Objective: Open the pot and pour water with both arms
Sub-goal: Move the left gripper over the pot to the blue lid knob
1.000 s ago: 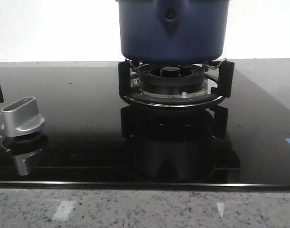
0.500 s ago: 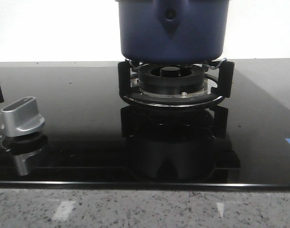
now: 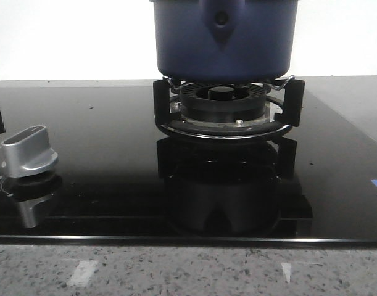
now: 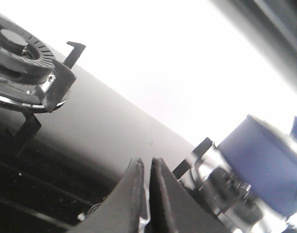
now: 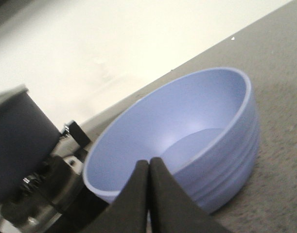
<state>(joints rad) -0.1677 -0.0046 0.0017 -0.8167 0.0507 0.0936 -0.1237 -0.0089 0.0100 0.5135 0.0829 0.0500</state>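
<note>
The dark navy pot stands on the burner grate at the back centre of the front view; its top is cut off by the frame, so no lid shows. Neither gripper appears in that view. In the left wrist view my left gripper is shut on nothing, low over the black cooktop, and the pot on its grate is off to one side. My right gripper is also shut and empty, with the pot's dark wall beside it.
A light blue bowl sits on the grey counter just beyond my right fingertips. A silver knob stands on the glossy black cooktop at the left. A second, bare burner shows in the left wrist view.
</note>
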